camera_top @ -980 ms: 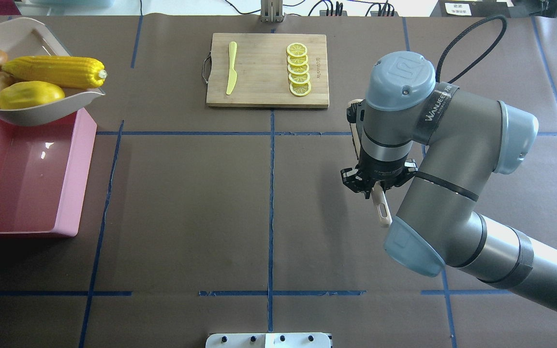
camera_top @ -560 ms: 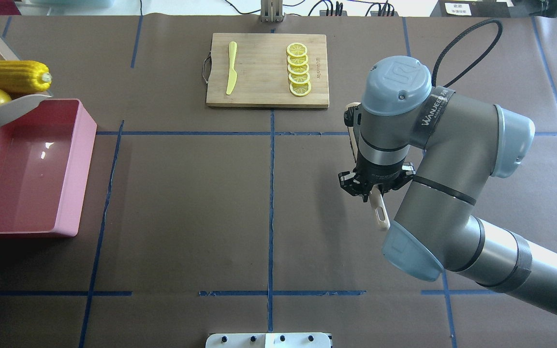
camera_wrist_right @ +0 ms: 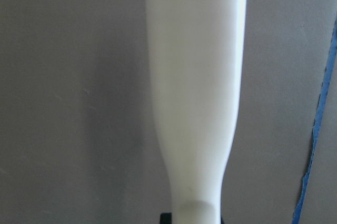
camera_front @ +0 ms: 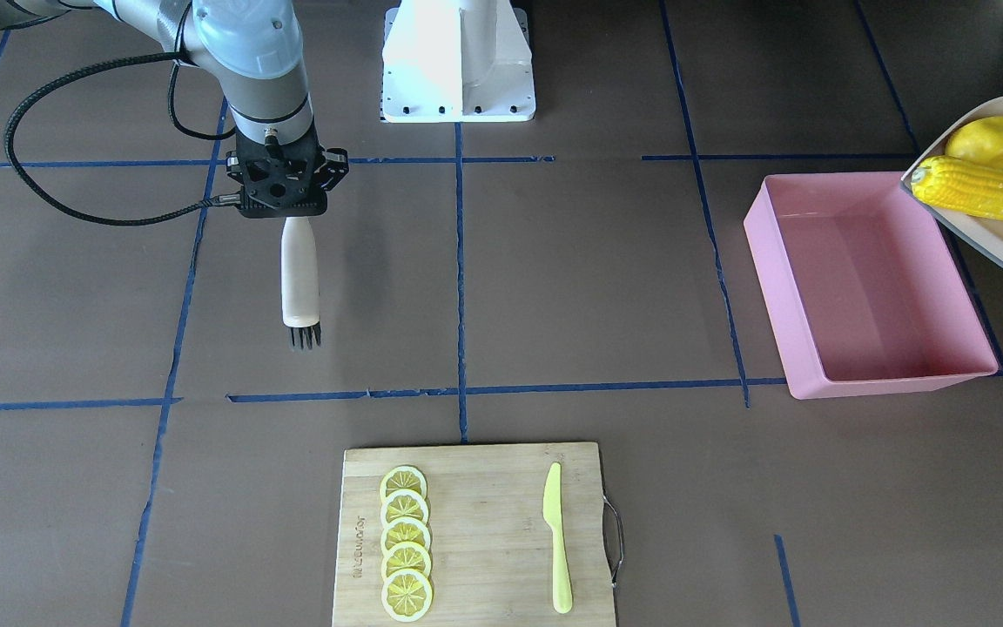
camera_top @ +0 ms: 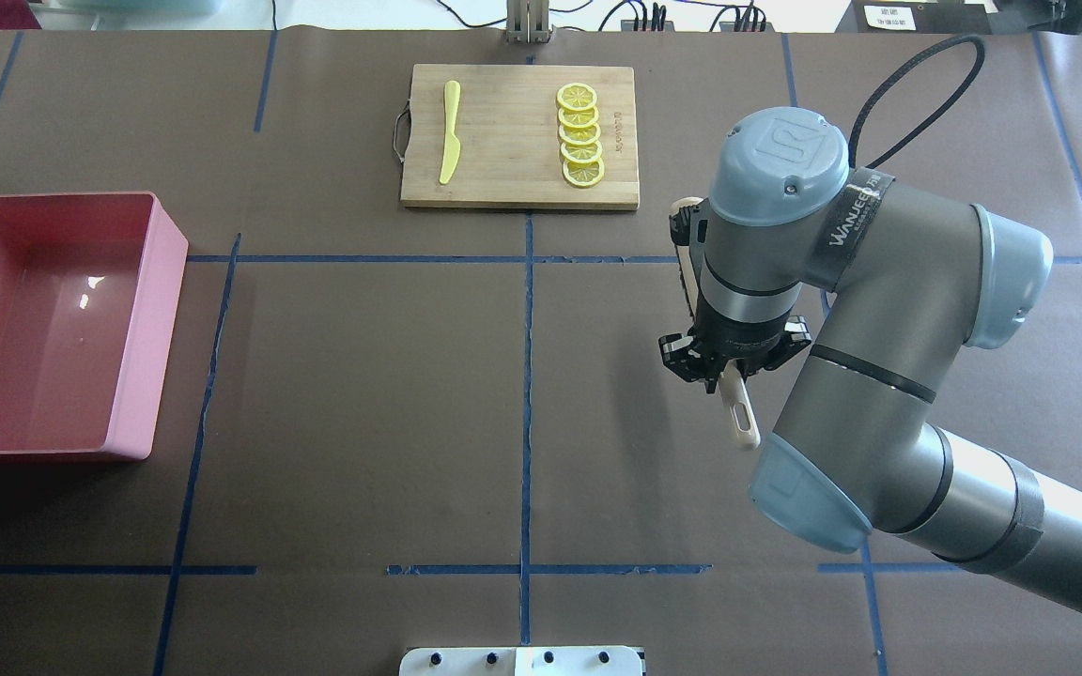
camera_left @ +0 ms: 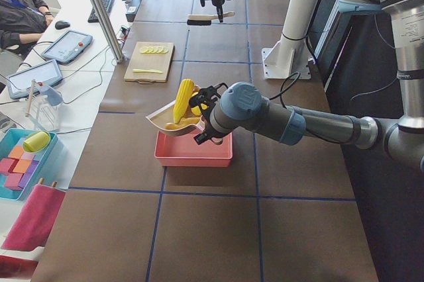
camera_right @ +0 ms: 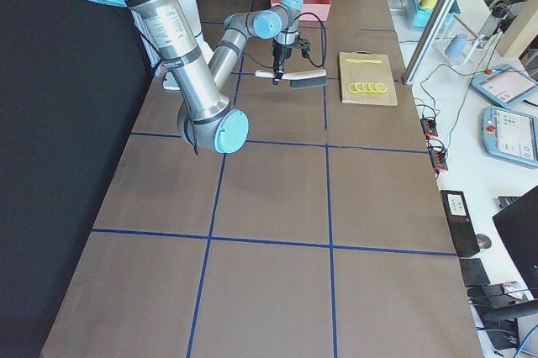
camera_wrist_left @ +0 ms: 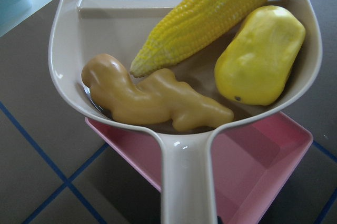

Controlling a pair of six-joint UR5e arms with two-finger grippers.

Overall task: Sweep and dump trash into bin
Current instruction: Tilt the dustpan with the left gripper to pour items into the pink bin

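Note:
My left gripper (camera_left: pixel 204 118) is shut on the handle of the cream dustpan (camera_wrist_left: pixel 68 50) and holds it raised over the outer edge of the pink bin (camera_front: pixel 893 383). The dustpan carries the yellow corn cob (camera_wrist_left: pixel 210 19), the yellow potato lump (camera_wrist_left: pixel 260 56) and the tan ginger root (camera_wrist_left: pixel 152 100). In the front view the dustpan (camera_front: pixel 1002 252) juts in at the right edge with the corn (camera_front: pixel 980 198) and potato (camera_front: pixel 989 142). The bin (camera_top: pixel 151 329) holds nothing. My right gripper (camera_front: pixel 279 196) is shut on a white brush (camera_front: pixel 299 279) with dark bristles, held level above the table.
A wooden cutting board (camera_top: pixel 513 178) with several lemon slices (camera_top: pixel 580 136) and a yellow-green knife (camera_top: pixel 449 131) lies at the table's far middle. Blue tape lines cross the brown table. The robot's base plate (camera_top: pixel 522 660) is at the near edge.
The dustpan with the trash has moved left, from over the bin's far end almost out of the overhead view. The right arm and brush have barely shifted.

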